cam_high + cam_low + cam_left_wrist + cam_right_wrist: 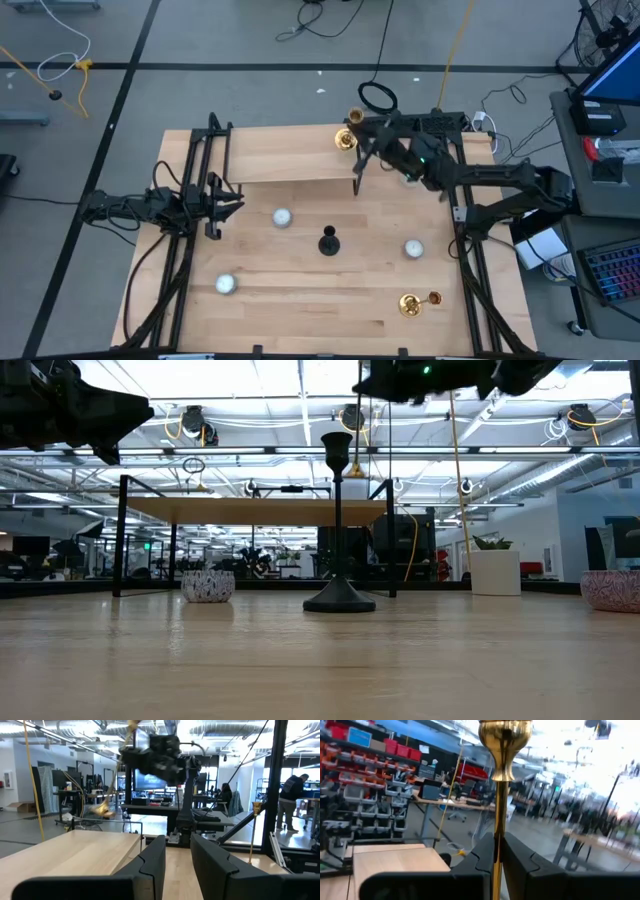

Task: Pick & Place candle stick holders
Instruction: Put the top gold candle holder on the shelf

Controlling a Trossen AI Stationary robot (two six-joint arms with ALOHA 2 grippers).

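High view: right tool (pixel 352 146) over the desk's (pixel 300 300) far edge, gripping a gold holder (pixel 346 139); left tool (pixel 235 203) parked at the left side.
Low view: black holder (pixel 338 525) upright mid-desk.
Left wrist view: fingers (pixel 152 862) slightly parted, holding nothing.
Right wrist view: fingers (pixel 482 855) clamped on the gold stem.

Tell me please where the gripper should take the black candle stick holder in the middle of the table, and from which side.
Grip the black candle stick holder on its thin stem, below the small top cup, coming from above or level from the side. It stands upright on a wide round base, so the stem is the only narrow part. The open left gripper is free; the right gripper holds a gold candle stick holder.
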